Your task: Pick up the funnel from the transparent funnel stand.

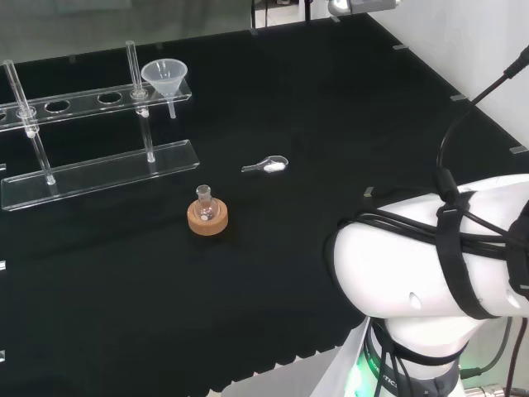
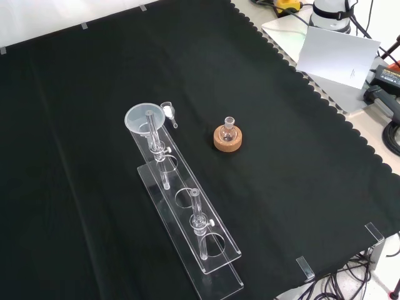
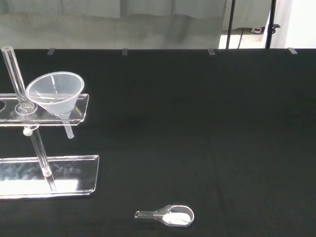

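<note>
A clear funnel (image 1: 164, 78) (image 2: 144, 120) (image 3: 54, 93) sits upright in the end hole of the transparent funnel stand (image 1: 99, 169) (image 2: 206, 265) (image 3: 49, 175), its stem hanging below the upper shelf. The stand has two clear posts and several round holes in its shelf. In the head view the funnel is at the stand's right end; in the front view it is at the stand's far end. Nothing touches the funnel.
A small round flask (image 1: 204, 198) (image 2: 228, 127) stands on a cork ring (image 1: 207, 221) (image 2: 227, 140) in front of the stand. A clear scoop with white powder (image 1: 269, 165) (image 2: 169, 112) (image 3: 170, 216) lies on the cloth near the funnel end. The arm's white links (image 1: 430, 273) rise at the head view's right.
</note>
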